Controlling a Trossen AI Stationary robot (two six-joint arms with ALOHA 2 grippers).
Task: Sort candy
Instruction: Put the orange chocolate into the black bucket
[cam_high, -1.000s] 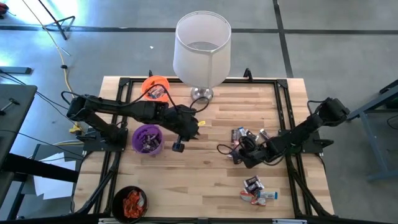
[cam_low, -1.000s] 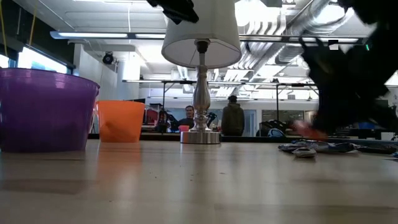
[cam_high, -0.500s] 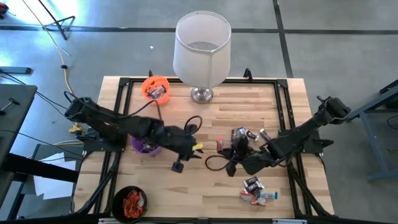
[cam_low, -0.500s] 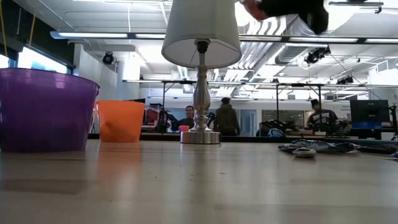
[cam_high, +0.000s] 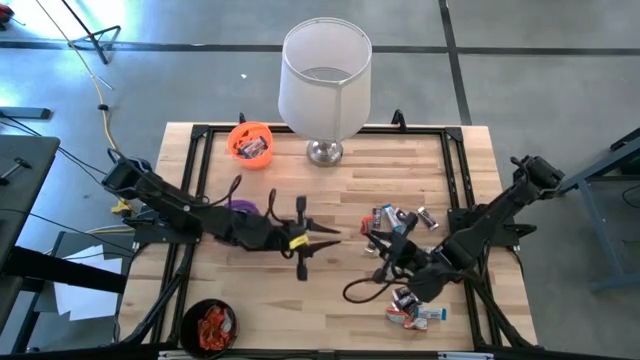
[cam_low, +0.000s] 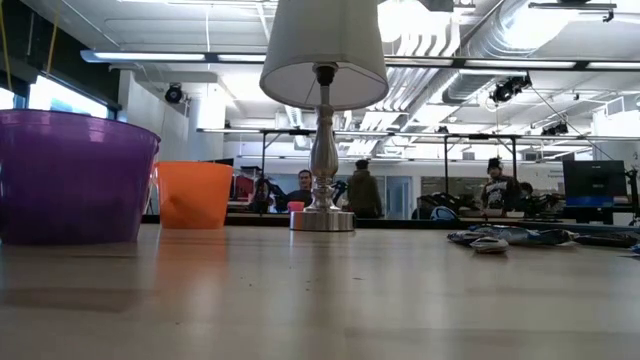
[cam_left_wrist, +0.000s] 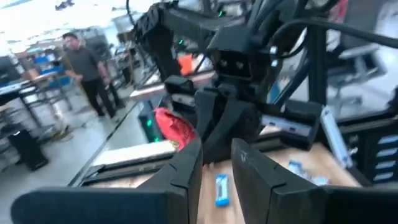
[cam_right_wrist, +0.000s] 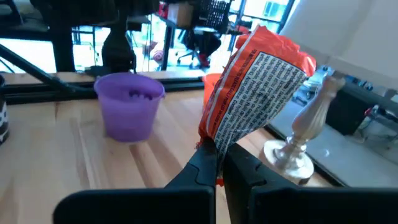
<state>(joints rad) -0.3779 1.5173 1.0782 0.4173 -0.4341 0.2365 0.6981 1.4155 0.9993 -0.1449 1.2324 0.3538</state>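
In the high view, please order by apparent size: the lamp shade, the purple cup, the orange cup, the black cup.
1. Lamp shade, clearly largest.
2. Black cup.
3. Orange cup, slightly smaller.
Purple cup: mostly hidden beneath the left arm, so unrankable.

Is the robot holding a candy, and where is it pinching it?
Yes. The right hand pinches an orange-red candy by one end of its wrapper. The left hand holds nothing.

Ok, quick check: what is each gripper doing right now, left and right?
Left gripper: empty, fingers a narrow gap apart, over the table's middle.
Right gripper: shut on an orange-wrapped candy.
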